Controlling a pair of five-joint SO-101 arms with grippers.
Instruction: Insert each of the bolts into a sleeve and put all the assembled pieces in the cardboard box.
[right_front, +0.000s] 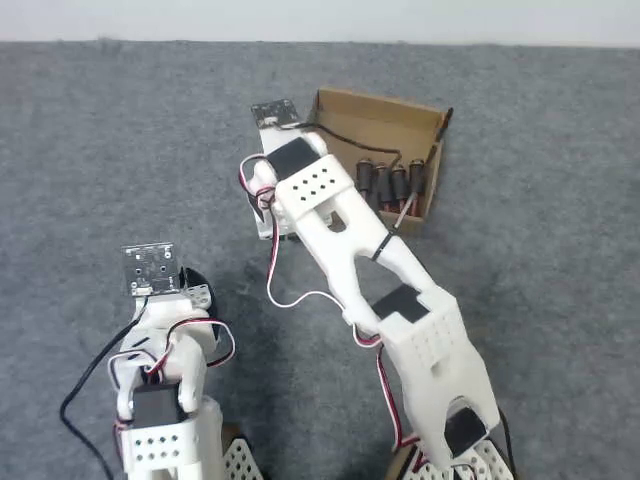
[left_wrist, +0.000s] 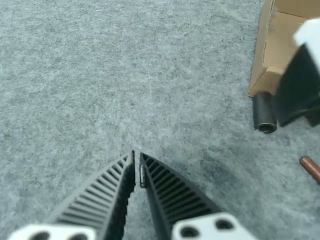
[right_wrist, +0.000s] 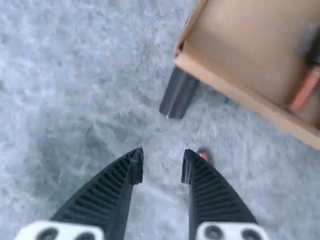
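I'm seeing my right claw (right_wrist: 162, 160) hanging part open and empty over the worktop (right_front: 100, 130), a bolt (right_wrist: 204, 156) lying just by its tip and a black sleeve (right_wrist: 177, 92) resting against the cardboard box (right_front: 382, 100) outside. My left claw (left_wrist: 137, 157) is sitting closed, gripping nothing.
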